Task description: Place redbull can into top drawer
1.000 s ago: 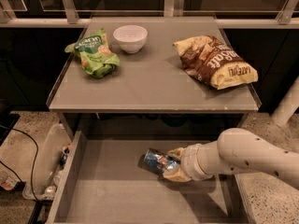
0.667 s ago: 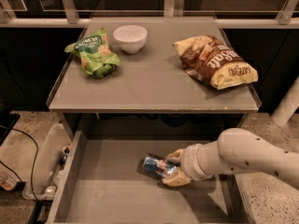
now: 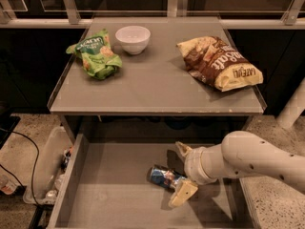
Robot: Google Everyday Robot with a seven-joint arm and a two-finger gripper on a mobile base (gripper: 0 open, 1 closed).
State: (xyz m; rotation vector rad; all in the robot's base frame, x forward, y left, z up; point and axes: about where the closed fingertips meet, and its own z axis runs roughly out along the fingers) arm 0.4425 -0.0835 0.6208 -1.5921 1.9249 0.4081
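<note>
Worktop (image 3: 157,85): flat matte grey slab w/ thin raised rim. On it, 3 things: 1 round glossy white bowl (image 3: 133,38) at back left, 1 crumpled green snack bag (image 3: 95,55) at its left side, 1 puffy brown-and-yellow chip bag (image 3: 220,63) at its right side.

Under the worktop's front edge, 1 top drawer (image 3: 109,194) is pulled out: wide, shallow, grey, flat bottom, low walls. 1 redbull can (image 3: 164,176), slim blue/silver metal cylinder, lies on its side on the drawer bottom, below the worktop's right-centre.

1 smooth white arm (image 3: 252,159) reaches in from below the worktop's right end. Gripper (image 3: 177,174) sits at the can's right end. 2 tan jaws spread wide, 1 either side of that end, not clamped on it.

Below the worktop's left end: 1 clear plastic tub (image 3: 45,161), approx. beside the drawer wall.
</note>
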